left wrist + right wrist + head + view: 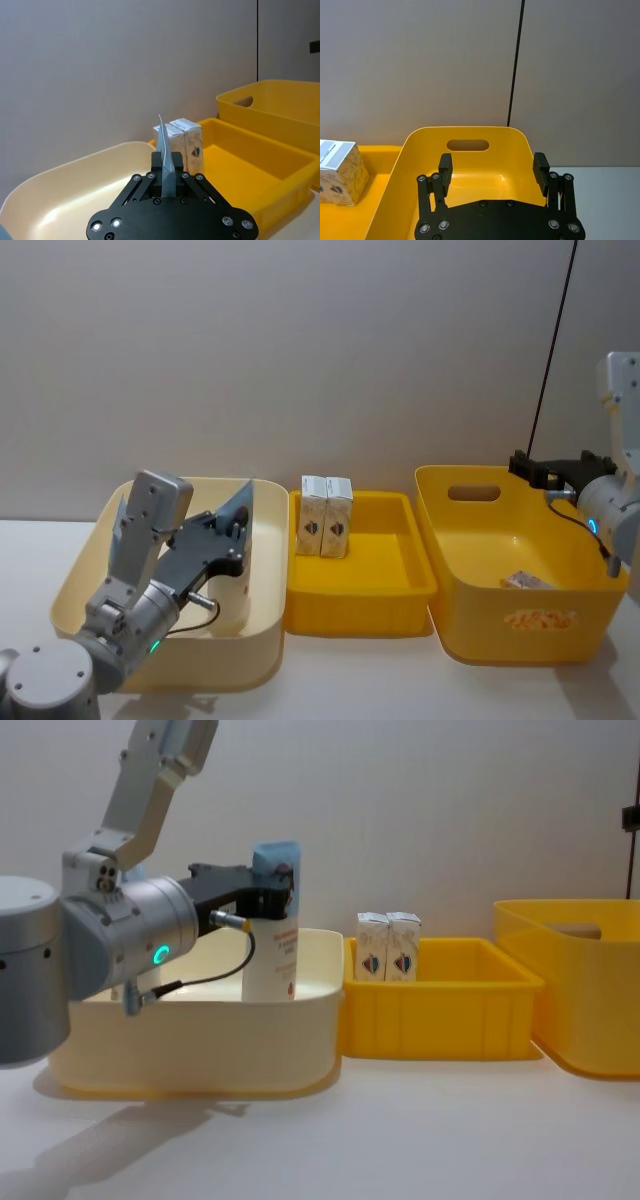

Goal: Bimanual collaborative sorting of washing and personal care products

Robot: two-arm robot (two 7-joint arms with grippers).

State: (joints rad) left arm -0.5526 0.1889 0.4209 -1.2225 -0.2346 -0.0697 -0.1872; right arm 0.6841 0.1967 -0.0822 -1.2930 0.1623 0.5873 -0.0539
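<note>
Now, left gripper [276, 892]: over the cream tub [200, 1040], jaws pinching the tube near its upper end.
Tube [272, 935]: white body with a light-blue top, upright, flat crimped end up; its lower end sits below the tub's rim, and I cannot tell whether it touches the floor of the tub.
Left wrist view: the tube's crimped edge [164, 150] rises between the two fingers.
Right gripper [492, 167]: above the big yellow tub [470, 635], jaws spread wide, nothing between them.
Cartons [326, 503]: two, white, standing side by side and touching, in the back left corner of the yellow tray [360, 612].
Yellow tray: between the cream tub and the big yellow tub, just beside both.
Small pale item [525, 581]: lying on the floor of the big yellow tub, too small to tell what it is.
Table [420, 1130]: white, bearing all three containers.
</note>
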